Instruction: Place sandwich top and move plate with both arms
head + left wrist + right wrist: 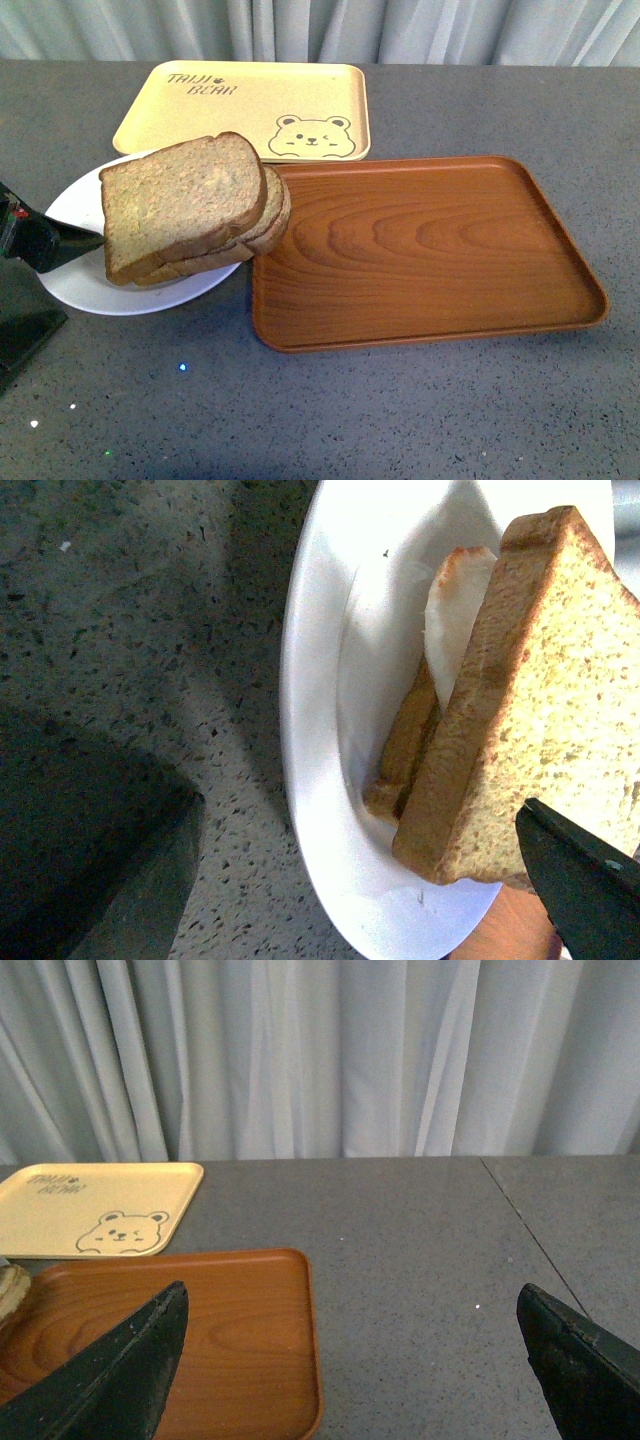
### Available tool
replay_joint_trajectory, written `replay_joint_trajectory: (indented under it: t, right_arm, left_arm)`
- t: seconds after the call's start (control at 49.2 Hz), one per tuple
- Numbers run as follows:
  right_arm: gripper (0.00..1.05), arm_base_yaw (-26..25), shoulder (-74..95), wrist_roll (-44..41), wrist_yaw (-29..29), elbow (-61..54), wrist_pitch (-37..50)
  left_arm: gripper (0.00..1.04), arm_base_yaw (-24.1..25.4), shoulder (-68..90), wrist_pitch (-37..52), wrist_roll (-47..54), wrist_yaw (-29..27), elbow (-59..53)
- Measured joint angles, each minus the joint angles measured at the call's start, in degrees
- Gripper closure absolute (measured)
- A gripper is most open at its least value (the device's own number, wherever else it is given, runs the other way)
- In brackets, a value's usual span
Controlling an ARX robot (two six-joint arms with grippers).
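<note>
Fingers (pixel 585 905) of the left gripper (pixel 360 802) stand apart, clamped on nothing. One dark tip lies at the near corner of the sandwich top (pixel 180 205), and the other is a blurred shape off to the side over the table. The sandwich top is a thick slice of brown speckled bread. It lies tilted on a second slice (pixel 272 215), with its left edge raised. In the left wrist view, a bit of white egg (pixel 455 600) shows between the two slices. Both slices sit on the plate (pixel 75 285), a round white one at the left of the grey speckled table (pixel 400 420). Their right edges reach over the left rim of a brown wood-grain tray (pixel 430 250), which lies just right of the plate. A yellow tray (pixel 240 110) with a bear face lies farther back, close to the plate's far rim. The right gripper (pixel 350 1288) hangs over bare table just short of the brown tray's near right corner, its fingers (pixel 130 1370) wide apart and holding nothing. A pale curtain (pixel 330 1050) hangs behind the table.
</note>
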Motion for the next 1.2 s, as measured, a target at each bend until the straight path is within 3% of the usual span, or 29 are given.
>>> replay_joint_trajectory:
  t: [0.711, 1.077, 1.199]
  right_arm:
    - [0.09, 0.0, 0.0, 0.0, 0.0, 0.0, 0.0]
    - [0.09, 0.0, 0.0, 0.0, 0.0, 0.0, 0.0]
    - [0.09, 0.0, 0.0, 0.0, 0.0, 0.0, 0.0]
  left_arm:
    - [0.11, 3.34, 7.76, 9.22, -17.4, 1.46, 3.04]
    - [0.69, 3.85, 10.6, 12.52, -20.33, 0.13, 2.14]
    - [0.98, 3.91, 10.75, 13.92, -20.37, 0.46, 1.46]
